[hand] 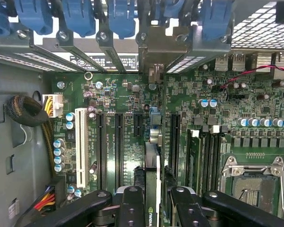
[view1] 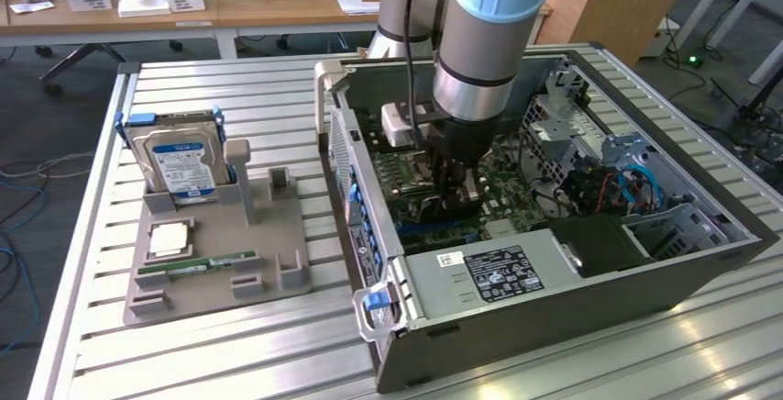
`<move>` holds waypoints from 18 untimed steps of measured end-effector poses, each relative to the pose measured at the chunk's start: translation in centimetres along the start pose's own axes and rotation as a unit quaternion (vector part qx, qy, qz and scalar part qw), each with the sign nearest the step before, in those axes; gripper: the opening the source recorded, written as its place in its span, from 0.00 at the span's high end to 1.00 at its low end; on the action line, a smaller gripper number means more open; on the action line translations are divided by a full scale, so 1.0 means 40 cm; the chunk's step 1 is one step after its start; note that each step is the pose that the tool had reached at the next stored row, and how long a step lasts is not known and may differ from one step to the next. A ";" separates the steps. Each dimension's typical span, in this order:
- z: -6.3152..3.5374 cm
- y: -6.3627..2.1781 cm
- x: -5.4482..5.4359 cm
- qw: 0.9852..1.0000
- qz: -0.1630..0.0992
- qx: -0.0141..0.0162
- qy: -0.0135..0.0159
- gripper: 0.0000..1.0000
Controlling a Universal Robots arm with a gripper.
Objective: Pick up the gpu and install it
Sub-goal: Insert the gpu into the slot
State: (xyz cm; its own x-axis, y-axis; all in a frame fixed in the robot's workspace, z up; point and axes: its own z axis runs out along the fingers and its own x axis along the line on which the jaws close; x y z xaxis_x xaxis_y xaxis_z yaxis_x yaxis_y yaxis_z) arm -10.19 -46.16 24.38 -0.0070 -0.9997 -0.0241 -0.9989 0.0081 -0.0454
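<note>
I've got the gripper (hand: 152,201) down inside the computer case (view1: 538,313), fingers (hand: 130,208) clamped on the gpu (hand: 152,170). The card stands on edge between them, reaching forward over the green motherboard (hand: 217,123), with long black slots (hand: 118,146) just beside the fingers.

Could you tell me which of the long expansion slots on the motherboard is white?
The outermost slot, nearest the yellow-wired connector; the other long slots are black.

The grey-and-blue robot arm (view1: 490,33) drops steeply from the top centre of the exterior view, wrist pointing straight down. Its black two-finger gripper (view1: 450,200) sits mid-frame, black fingers (hand: 132,208) clamped tight on the thin green card (hand: 152,189).
</note>
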 end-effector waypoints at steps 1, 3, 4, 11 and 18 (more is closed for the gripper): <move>0.001 0.000 0.000 1.000 0.000 0.000 0.000 0.74; 0.001 0.000 0.000 1.000 0.000 0.000 0.000 0.74; 0.001 0.000 0.000 1.000 0.000 0.000 0.000 0.74; 0.002 0.001 0.000 1.000 0.000 0.000 0.000 0.74; 0.002 0.003 0.000 1.000 0.000 0.000 0.000 0.74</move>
State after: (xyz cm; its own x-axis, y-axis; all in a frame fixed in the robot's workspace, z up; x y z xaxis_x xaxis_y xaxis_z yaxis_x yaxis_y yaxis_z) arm -10.32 -46.16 24.27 -0.0070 -0.9997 -0.0246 -0.9989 0.0081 -0.0459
